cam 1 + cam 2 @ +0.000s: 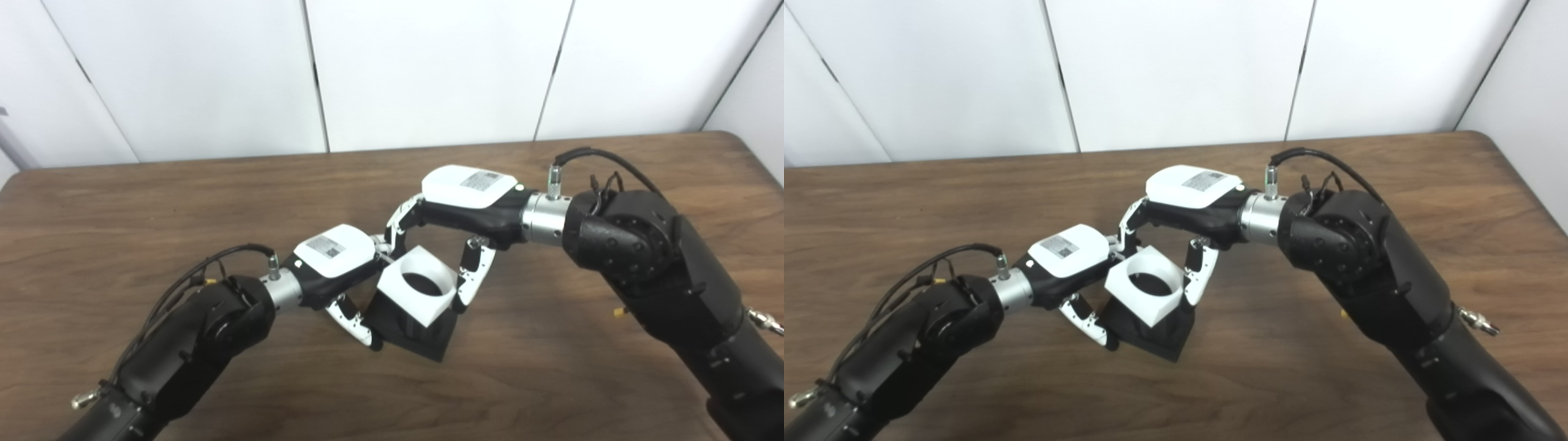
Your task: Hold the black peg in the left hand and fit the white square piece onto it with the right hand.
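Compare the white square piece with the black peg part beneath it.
The white square piece is white with a round hole through it; the black peg is black with a square base. The piece sits on top, tilted, in the right robot hand; the peg is below, gripped by the left robot hand. Both have a square outline.

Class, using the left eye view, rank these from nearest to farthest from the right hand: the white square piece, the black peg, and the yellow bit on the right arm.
1. white square piece: held in the right hand, between its fingers.
2. black peg: just below the white piece, gripped by the left hand.
3. yellow bit: out on the right forearm.
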